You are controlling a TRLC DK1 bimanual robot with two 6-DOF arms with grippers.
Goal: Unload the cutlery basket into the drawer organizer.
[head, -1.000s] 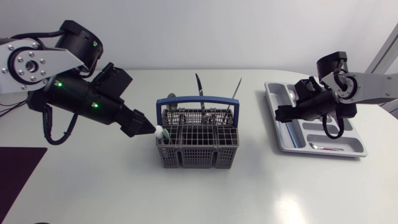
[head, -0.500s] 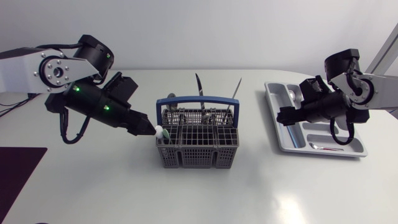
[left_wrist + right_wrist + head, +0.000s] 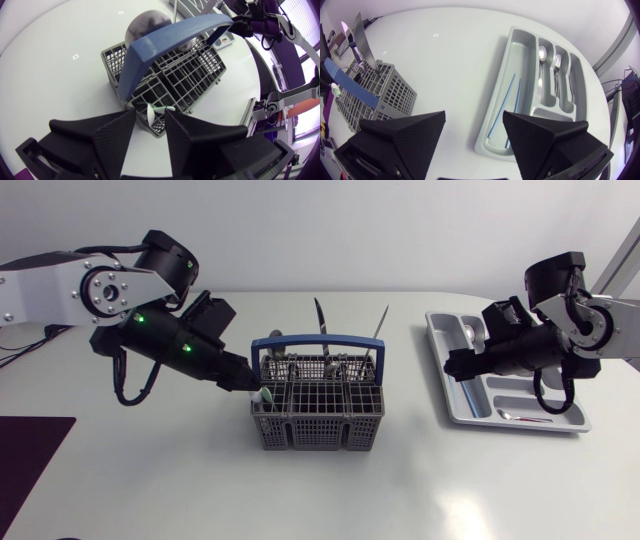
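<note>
1. Two arms work over the table, and nearest us stands the grey basket (image 3: 318, 430), its blue handle (image 3: 320, 343) arching upright across it.
2. Our left arm (image 3: 50, 285) enters from the side with its elbow raised. The forearm slopes down and the left gripper (image 3: 243, 383) points at the basket's left end corner.
3. Seen from the left wrist, that gripper's fingers (image 3: 117, 132) are spread. A thin white piece (image 3: 159, 108) and a pale green one stand up out of the corner compartment in the gap between them, and we see neither finger pressing either.
4. At the basket's far side a knife (image 3: 319, 318) and a slim handle (image 3: 382, 320) stick up tilted, with a spoon bowl (image 3: 276, 336) at the far left corner.
5. Well apart, our right arm (image 3: 600, 325) folds down over the organizer tray (image 3: 575, 423). The right gripper (image 3: 455, 367) hovers above the tray's left rim, its fingers (image 3: 405, 132) spread wide with only table and tray between them.
6. Farther into the tray lie two blue sticks (image 3: 501, 106) in the long compartment, then a spoon (image 3: 542, 52) and a fork (image 3: 557, 64) in neighbouring compartments.
</note>
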